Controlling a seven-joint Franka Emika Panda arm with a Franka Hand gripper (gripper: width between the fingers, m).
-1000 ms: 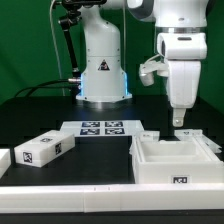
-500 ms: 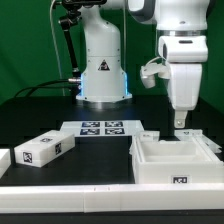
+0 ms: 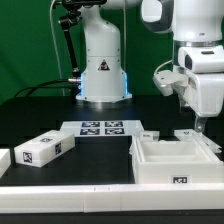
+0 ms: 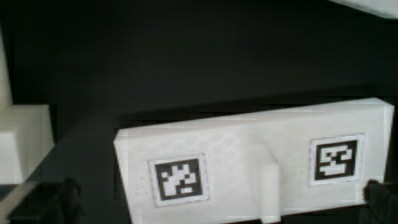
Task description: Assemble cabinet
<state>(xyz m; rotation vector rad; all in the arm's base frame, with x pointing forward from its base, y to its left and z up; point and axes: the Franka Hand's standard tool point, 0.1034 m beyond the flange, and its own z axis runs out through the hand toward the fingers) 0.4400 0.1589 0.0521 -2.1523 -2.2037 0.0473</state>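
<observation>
Currently gripper hangs over sm. two-tag piece, just beside cabinet box far edge. Jaws wide apart, nothing held. Long tagged block lies well apart fr. box.

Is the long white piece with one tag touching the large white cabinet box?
Apart. The exterior view shows bare dark table between the long piece and the cabinet box.

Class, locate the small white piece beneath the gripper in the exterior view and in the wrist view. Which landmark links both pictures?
Exterior view: the small white piece lies at the exterior view's right, behind the cabinet box, just below the gripper.
Wrist view: apparently the same piece fills much of the picture, showing two tags.
Shared landmark: the gripper's fingers, spread either side of the piece.
</observation>
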